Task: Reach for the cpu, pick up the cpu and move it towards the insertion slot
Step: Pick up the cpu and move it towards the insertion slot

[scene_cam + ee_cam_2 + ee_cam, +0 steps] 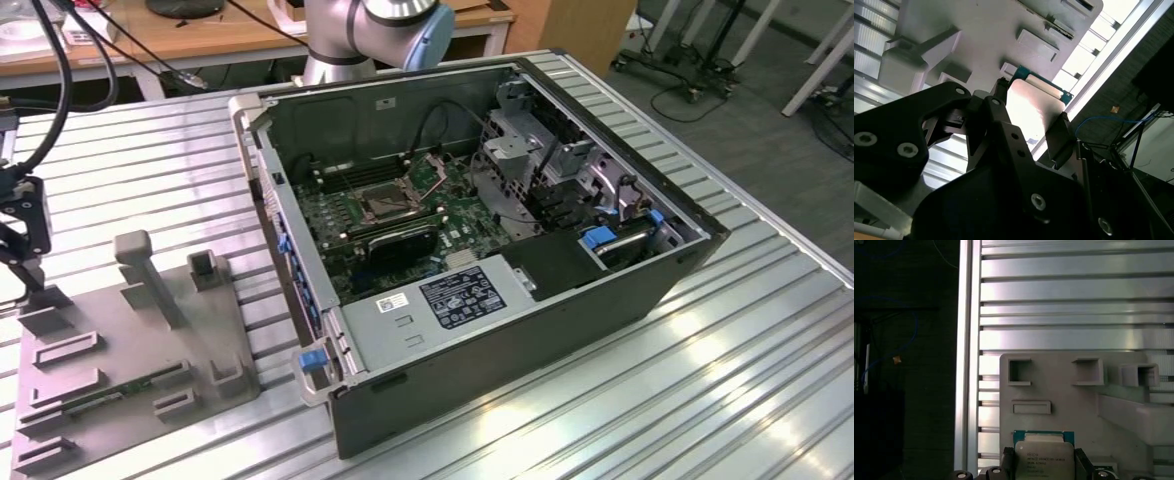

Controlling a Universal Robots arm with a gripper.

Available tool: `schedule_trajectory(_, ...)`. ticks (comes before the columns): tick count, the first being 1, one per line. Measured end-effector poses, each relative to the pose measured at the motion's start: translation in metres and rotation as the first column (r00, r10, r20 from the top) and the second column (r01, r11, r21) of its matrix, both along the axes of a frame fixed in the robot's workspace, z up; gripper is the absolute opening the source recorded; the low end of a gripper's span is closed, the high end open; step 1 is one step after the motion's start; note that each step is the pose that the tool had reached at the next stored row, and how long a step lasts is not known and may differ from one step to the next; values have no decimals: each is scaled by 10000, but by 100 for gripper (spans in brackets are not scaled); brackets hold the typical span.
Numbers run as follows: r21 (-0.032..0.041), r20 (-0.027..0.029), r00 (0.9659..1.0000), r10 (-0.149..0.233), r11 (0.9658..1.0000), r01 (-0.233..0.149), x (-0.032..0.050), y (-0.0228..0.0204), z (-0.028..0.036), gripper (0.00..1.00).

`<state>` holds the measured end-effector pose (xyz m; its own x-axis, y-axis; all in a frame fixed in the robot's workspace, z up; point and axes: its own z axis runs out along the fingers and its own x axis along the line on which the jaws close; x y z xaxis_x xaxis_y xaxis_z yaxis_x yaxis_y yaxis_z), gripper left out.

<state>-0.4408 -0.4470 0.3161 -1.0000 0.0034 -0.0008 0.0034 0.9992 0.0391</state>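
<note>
Gripper [1029, 125] fingers [1058, 137] look clamped on opposite edges of cpu [1043, 455], at fixture tray [134, 350] on the exterior view's left, well apart from insertion slot [380, 205]. Probably light, stiff, slick-lidded, with a fragile underside. Grip edges only, gently.

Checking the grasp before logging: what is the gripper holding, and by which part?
The cpu, pinched by two opposite side edges between the fingers of the gripper, over the grey fixture tray.
</note>
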Motion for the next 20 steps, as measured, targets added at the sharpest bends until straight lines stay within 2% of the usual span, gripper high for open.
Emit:
schedule_trajectory(4,0,1,10000,0,10000,0,37,0,0,55)
schedule_trajectory(10,0,1,10000,-1,10000,1,50,0,5,55)
schedule_trajectory(20,-12,-1,10000,0,10000,0,51,0,60,55)
